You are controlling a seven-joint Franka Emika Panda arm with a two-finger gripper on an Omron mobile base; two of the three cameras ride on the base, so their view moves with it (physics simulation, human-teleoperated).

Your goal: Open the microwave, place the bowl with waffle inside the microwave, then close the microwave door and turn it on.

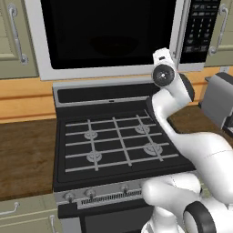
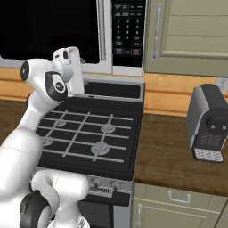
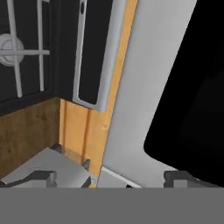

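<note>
The microwave hangs above the stove, and its microwave door with the black window is shut. A long silver bar handle runs beside the black keypad. My gripper is open, with nothing between its dark fingertips. It points at the door's lower silver frame, close to the glass. The white hand sits just below the handle's lower end, and from the right it shows in front of the door's bottom corner. The bowl and the waffle are out of view.
A black gas stove with grey grates lies under the arm. A grey coffee machine stands on the brown wooden counter to the stove's right. Beige cabinet doors flank the microwave.
</note>
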